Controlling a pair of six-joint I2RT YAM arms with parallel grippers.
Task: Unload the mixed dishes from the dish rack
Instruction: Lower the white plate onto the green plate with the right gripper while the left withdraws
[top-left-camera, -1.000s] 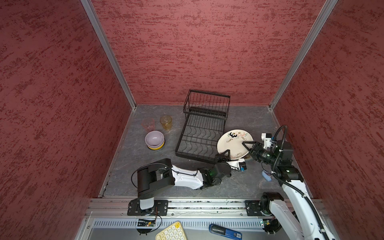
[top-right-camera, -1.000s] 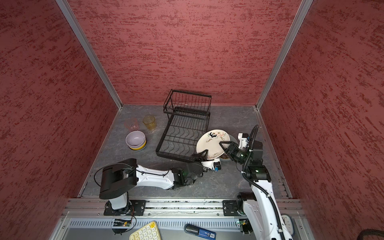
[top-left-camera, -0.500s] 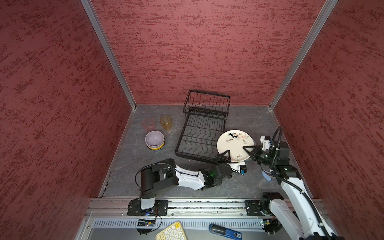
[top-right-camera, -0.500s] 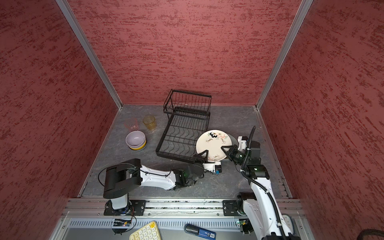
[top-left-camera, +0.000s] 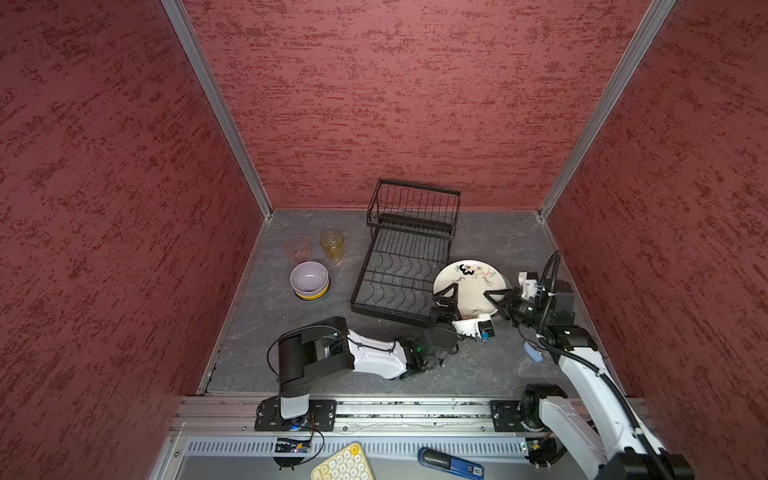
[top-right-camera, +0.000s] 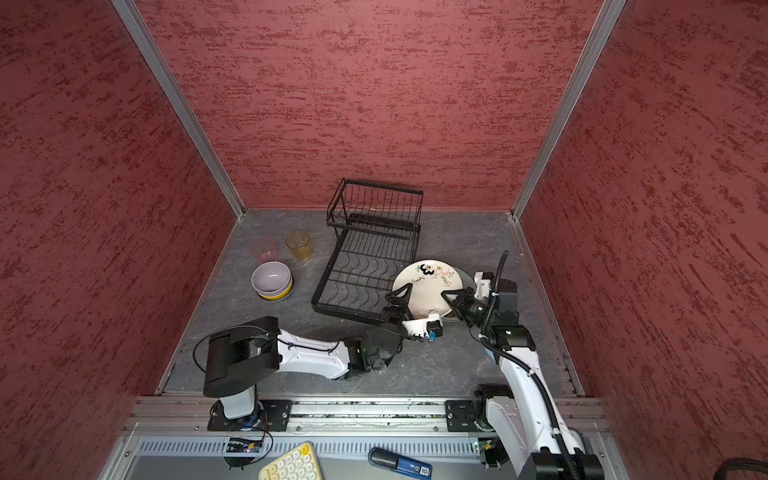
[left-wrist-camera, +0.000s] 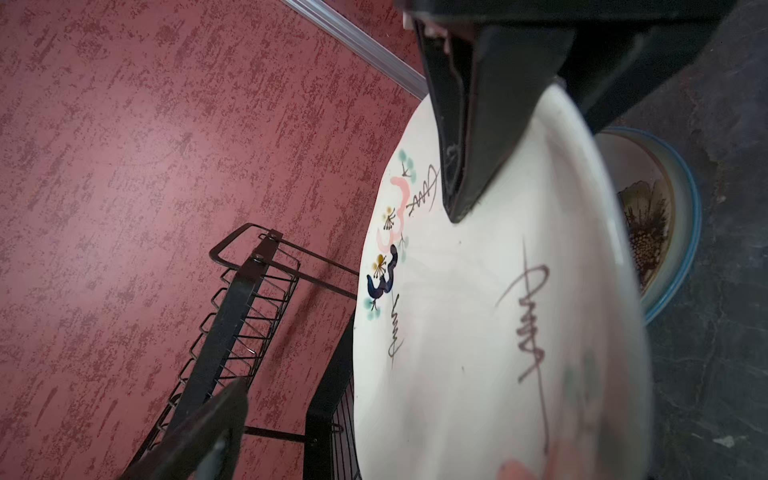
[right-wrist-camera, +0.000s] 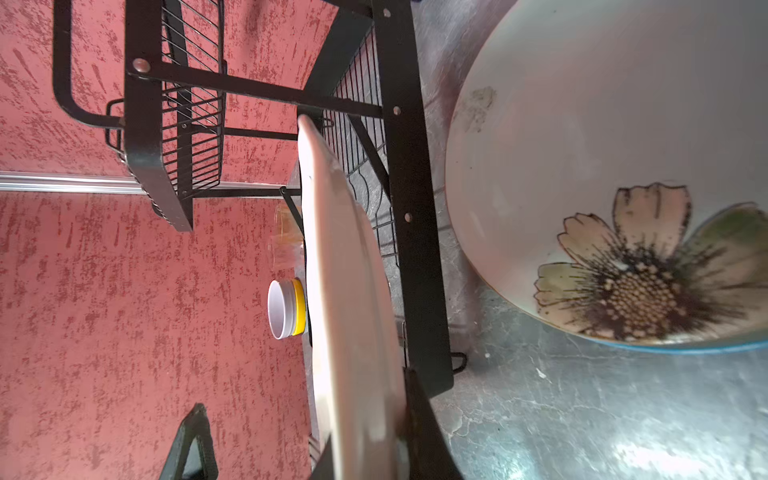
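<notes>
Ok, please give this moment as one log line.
left gripper: jaws open | right gripper: jaws shut on cream floral plate | dish rack: empty

No words or numbers can be read anywhere. The plate (left-wrist-camera: 478, 316) carries dark brush scribbles, none legible.

Top views look down – close wrist cameras share the plate (left-wrist-camera: 457, 332) (right-wrist-camera: 353, 311).
</notes>
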